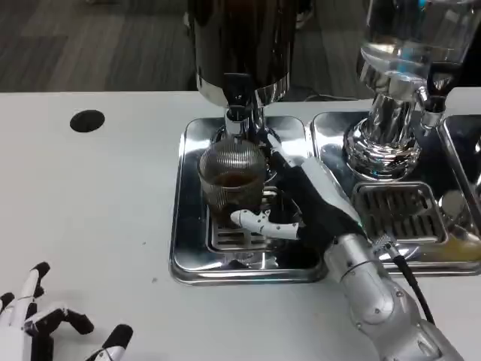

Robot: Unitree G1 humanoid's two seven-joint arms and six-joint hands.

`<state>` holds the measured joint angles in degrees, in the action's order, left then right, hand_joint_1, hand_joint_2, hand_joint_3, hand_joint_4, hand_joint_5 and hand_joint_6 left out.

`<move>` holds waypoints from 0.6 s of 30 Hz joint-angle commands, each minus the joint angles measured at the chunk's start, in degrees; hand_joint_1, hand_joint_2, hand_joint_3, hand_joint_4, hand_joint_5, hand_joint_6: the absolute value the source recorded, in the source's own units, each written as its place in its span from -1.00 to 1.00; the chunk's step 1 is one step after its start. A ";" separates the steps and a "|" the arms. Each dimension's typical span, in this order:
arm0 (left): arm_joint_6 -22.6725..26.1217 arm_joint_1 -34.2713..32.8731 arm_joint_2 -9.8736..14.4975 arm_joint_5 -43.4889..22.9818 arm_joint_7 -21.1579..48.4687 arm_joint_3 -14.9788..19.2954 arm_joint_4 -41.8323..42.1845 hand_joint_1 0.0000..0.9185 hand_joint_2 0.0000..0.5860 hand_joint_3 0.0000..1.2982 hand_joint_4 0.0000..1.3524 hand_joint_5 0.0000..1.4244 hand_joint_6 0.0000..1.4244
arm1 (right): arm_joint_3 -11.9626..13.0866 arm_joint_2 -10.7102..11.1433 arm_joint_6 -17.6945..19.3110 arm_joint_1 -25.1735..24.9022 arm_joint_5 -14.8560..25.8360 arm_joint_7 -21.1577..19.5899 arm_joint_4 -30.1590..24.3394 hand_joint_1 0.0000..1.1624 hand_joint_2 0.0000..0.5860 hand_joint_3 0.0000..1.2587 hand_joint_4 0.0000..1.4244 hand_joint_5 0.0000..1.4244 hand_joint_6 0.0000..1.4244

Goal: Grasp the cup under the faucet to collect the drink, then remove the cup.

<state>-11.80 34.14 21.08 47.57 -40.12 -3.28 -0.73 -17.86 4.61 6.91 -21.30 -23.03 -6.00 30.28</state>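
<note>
Head view: from above the white table [90, 195].
Cup [231, 180]: ribbed clear glass, under the faucet [237, 120] on the drip tray [188, 256], some dark drink inside.
Right hand [301, 203]: fingers open beside it, not yet closed.
Left hand [45, 320]: spread, holding nothing.
Handling: probably slippery, breakable; hold mid-wall, upright.

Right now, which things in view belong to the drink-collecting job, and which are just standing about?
Part of the job:
- ribbed glass cup, some brown drink in it
- faucet above it
- dark dispenser
- drip tray
- right hand, fingers open beside the cup

Just about:
- clear dispenser and its drip tray
- round table hole
- left hand, resting open
</note>
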 commanded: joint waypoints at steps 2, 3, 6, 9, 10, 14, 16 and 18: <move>-0.68 0.48 -0.22 -0.86 -0.97 0.22 -1.09 -1.00 -0.56 0.13 -0.89 -0.69 -0.79 | 0.36 -1.11 1.74 -0.84 0.14 -1.22 0.87 0.23 -0.39 -0.92 -0.83 -0.84 -0.68; -0.91 0.57 -0.21 -1.22 -0.95 0.34 -1.30 -1.00 -0.54 0.14 -0.89 -0.69 -0.79 | 0.53 -1.31 1.94 -0.78 0.39 -1.27 1.00 0.24 -0.40 -0.90 -0.81 -0.83 -0.66; -1.45 0.93 -0.11 -2.19 -1.23 0.87 -1.65 -0.99 -0.52 0.15 -0.89 -0.69 -0.77 | 1.26 -1.59 2.46 -0.61 1.04 -1.05 1.61 0.30 -0.42 -0.86 -0.78 -0.81 -0.63; -1.57 1.18 0.09 -2.55 -1.25 1.12 -1.41 -0.98 -0.52 0.16 -0.89 -0.69 -0.77 | 1.53 -1.52 2.96 -0.79 1.04 -1.17 2.49 0.31 -0.42 -0.82 -0.76 -0.80 -0.63; -1.64 1.20 0.10 -2.70 -1.22 1.19 -1.41 -0.98 -0.52 0.16 -0.89 -0.69 -0.77 | 1.62 -1.59 3.21 -0.82 1.09 -1.32 2.64 0.31 -0.42 -0.82 -0.76 -0.80 -0.63; -2.35 1.36 -0.29 -4.12 -1.29 1.76 -1.60 -0.98 -0.52 0.16 -0.89 -0.69 -0.77 | 1.83 -1.80 3.67 -1.13 0.89 -1.78 3.15 0.31 -0.42 -0.80 -0.73 -0.78 -0.62; -2.57 1.86 -0.46 -4.44 -1.58 2.06 -1.11 -0.98 -0.51 0.16 -0.89 -0.69 -0.77 | 1.80 -1.76 3.66 -1.42 0.71 -1.96 3.60 0.31 -0.42 -0.80 -0.73 -0.78 -0.62; -2.69 2.26 -0.51 -4.52 -1.70 2.24 -0.73 -0.98 -0.51 0.16 -0.89 -0.69 -0.77 | 1.70 -1.73 3.68 -1.68 0.54 -2.14 4.12 0.31 -0.42 -0.80 -0.73 -0.78 -0.62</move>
<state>-13.85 35.60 20.85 43.26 -40.80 -1.81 -1.69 -16.39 2.93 9.52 -21.77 -22.35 -7.25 33.53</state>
